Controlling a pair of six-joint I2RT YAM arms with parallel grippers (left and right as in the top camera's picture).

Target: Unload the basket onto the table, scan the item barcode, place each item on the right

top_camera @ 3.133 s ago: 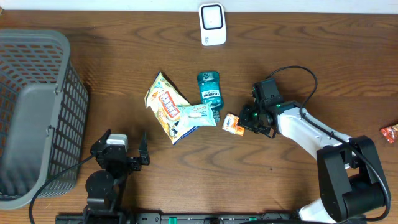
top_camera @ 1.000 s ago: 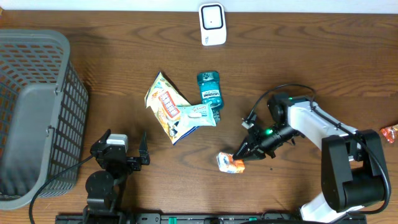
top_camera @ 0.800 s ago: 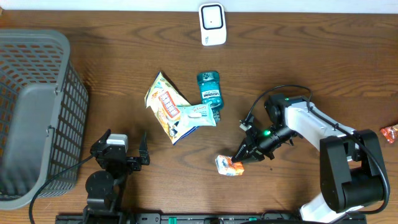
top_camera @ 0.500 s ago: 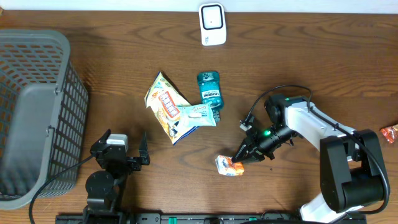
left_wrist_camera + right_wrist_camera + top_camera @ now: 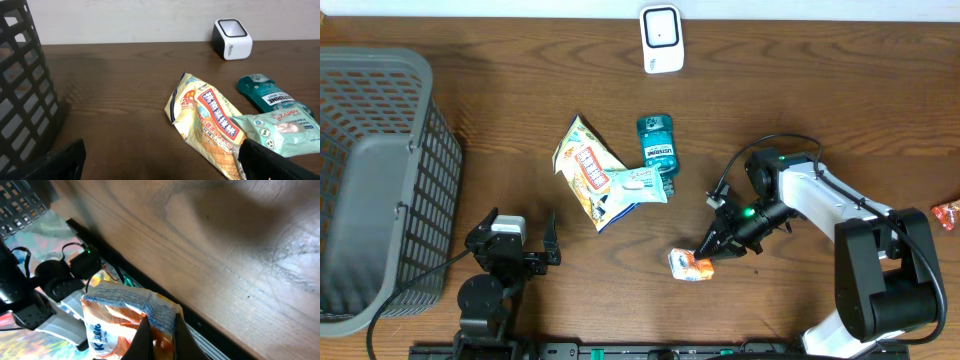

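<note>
Right hand [image 5: 706,250] is pressed together on one edge of a small orange-and-white snack packet [image 5: 688,264], which sticks out past the fingertips toward the left arm's side, its long axis roughly in line with the fingers. From the wrist view the pinch sits on the packet's crimped edge, with printed lettering facing the camera; no barcode can be made out. Whether the packet is clear of the worktop [image 5: 800,90] or resting on it I cannot tell.

Out from the hand, the white scanner [image 5: 661,38] stands well apart at the far edge of the worktop. A teal mouthwash bottle [image 5: 657,145], a pack of wipes [image 5: 632,186] and a yellow snack bag [image 5: 582,165] lie between, slightly off to the left. The coming move likely carries the packet away from the robot and turns its barcode side toward the scanner window.

Left hand [image 5: 523,235] is spread wide, holds nothing, and sits no nearer the scanner.
</note>
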